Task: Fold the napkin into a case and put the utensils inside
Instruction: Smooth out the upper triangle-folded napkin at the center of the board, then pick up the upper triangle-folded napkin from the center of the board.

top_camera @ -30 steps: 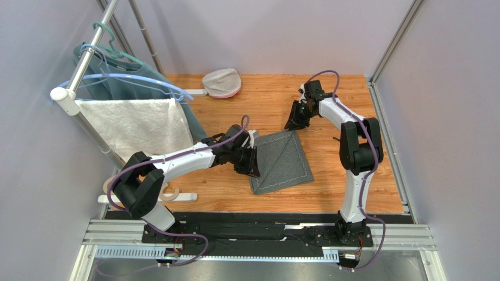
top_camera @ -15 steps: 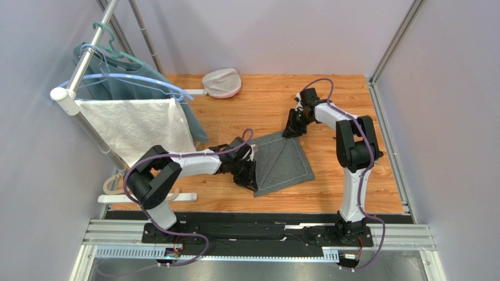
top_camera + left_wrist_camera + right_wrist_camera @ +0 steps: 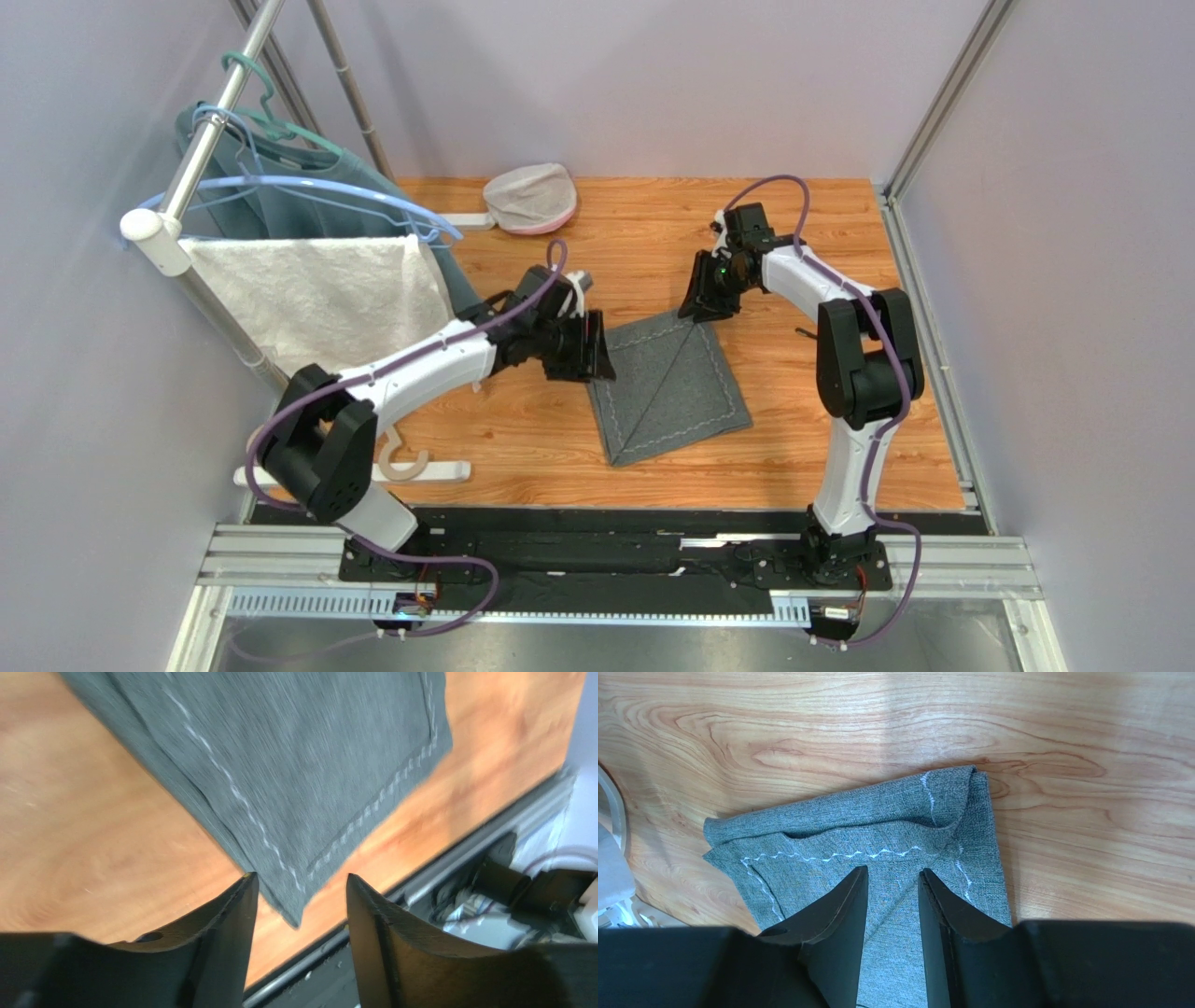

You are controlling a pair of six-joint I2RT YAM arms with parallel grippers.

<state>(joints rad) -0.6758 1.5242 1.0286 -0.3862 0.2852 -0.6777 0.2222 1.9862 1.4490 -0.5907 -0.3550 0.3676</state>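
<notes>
One napkin, one white towel, one teal garment, one white mesh cover. Two arms: left arm, right arm. Plastic hangers overlap too much to count.

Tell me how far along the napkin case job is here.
Done: the napkin lies folded in layers, roughly square, with a diagonal crease. In hand: nothing; the left claw and right claw stand open at its edges. Left: the narrower case folds, and the utensils, which are mostly hidden behind the right arm.

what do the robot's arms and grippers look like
Both the left arm and right arm have white links with black joints and a purple cable looping alongside. The left gripper and right gripper are matte black, each with two tapered fingers.
</notes>
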